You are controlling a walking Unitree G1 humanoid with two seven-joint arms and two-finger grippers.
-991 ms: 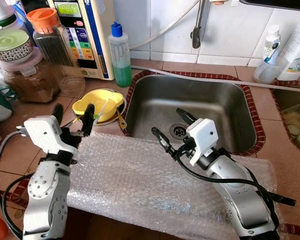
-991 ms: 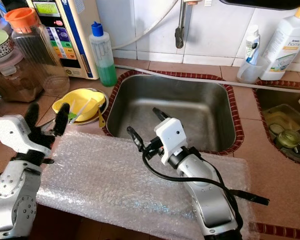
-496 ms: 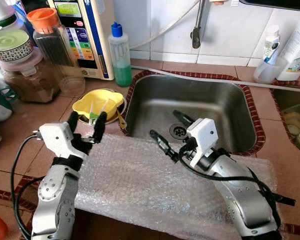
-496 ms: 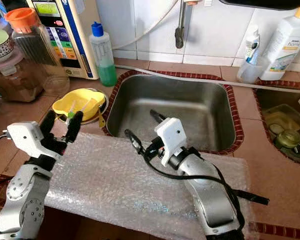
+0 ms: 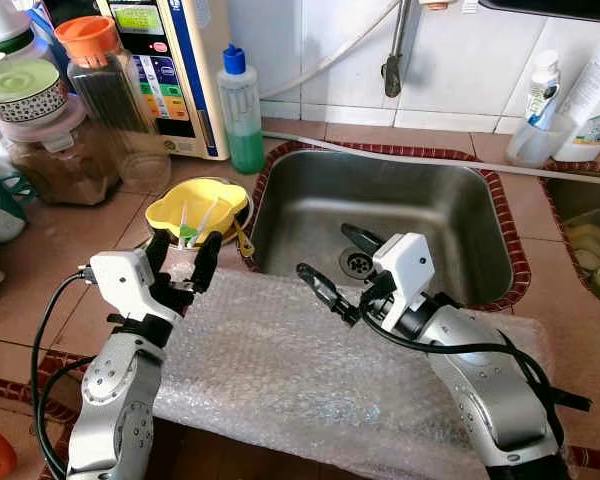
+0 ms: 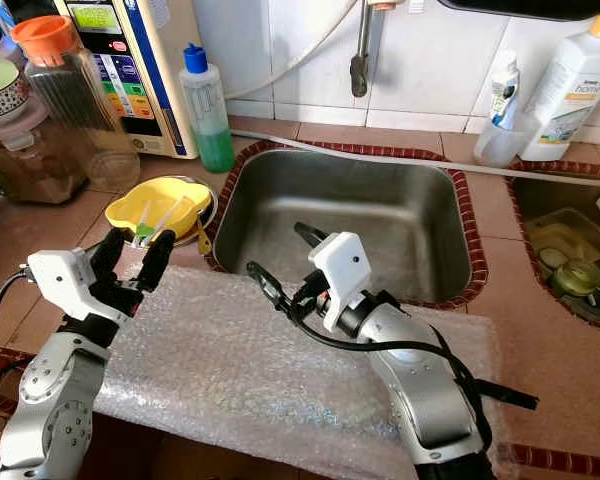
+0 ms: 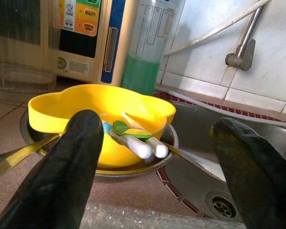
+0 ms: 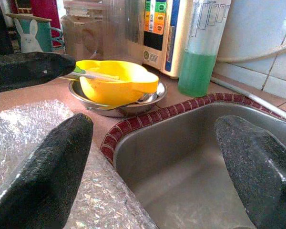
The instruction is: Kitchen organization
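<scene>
1. A sheet of bubble wrap lies across the lower middle of the frame, spread on the tiled counter at the near edge of the sink.
2. The left gripper sits at lower left over the wrap's left edge, its two black fingers spread apart and holding nothing, aimed at the yellow bowl.
3. The right gripper sits at centre, above the wrap's far edge and the sink's near rim, fingers wide apart and empty.
4. The yellow bowl rests in a shallow metal dish at centre left, just beyond the left gripper; white-handled utensils lie in it, one with a green tip.
5. The steel sink fills the middle of the frame, drain near its centre.
6. At upper left stand a green-liquid bottle, a water appliance and jars; at upper right, white bottles.
</scene>
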